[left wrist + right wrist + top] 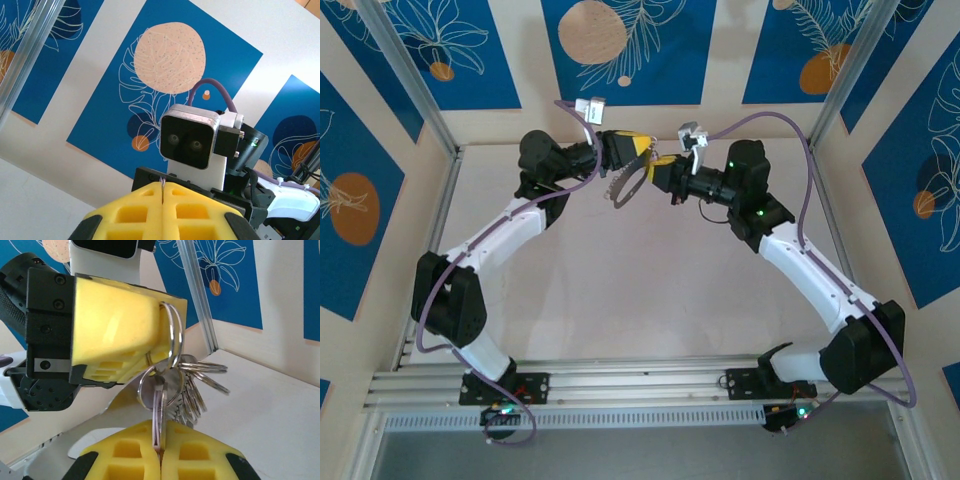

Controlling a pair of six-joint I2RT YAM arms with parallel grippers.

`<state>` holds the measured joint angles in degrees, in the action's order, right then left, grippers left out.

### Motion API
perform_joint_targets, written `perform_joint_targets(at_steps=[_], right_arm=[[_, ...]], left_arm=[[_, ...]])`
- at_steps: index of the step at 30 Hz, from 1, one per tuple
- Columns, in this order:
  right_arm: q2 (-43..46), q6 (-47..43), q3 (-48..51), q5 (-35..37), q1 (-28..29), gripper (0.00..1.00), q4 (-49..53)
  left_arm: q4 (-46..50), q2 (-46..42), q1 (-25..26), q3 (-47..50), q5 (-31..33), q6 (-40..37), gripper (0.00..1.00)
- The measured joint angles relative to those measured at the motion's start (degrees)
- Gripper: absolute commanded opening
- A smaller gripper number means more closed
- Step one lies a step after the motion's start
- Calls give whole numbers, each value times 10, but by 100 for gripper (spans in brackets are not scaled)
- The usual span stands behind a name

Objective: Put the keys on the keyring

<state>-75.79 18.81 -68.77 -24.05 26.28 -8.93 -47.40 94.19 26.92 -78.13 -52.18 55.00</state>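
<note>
Nearest us, the right gripper [160, 450] pinches the key [158, 407] upright, pads closed. Just above, the left gripper [150, 335] clamps the keyring [175, 335]. We judge both light, stiff and slippery, best gripped on flat faces.

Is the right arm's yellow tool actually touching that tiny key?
Touching. In the right wrist view the key runs down into the closed seam of the right tool and is pinched there.

Raised, left fingers [116, 322] and right fingers [122, 456] seem shut.
</note>
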Motion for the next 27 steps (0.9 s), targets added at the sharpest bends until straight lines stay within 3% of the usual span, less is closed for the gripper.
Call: perform_joint_targets(at_steps=[15,27], right_arm=[[9,24,-1,-6,-23,0,-9],[-8,19,-23,-5,13,0,17]], left_arm=[[3,-4,4,3,0,-7,0],[3,-17,4,3,2,-16,0]])
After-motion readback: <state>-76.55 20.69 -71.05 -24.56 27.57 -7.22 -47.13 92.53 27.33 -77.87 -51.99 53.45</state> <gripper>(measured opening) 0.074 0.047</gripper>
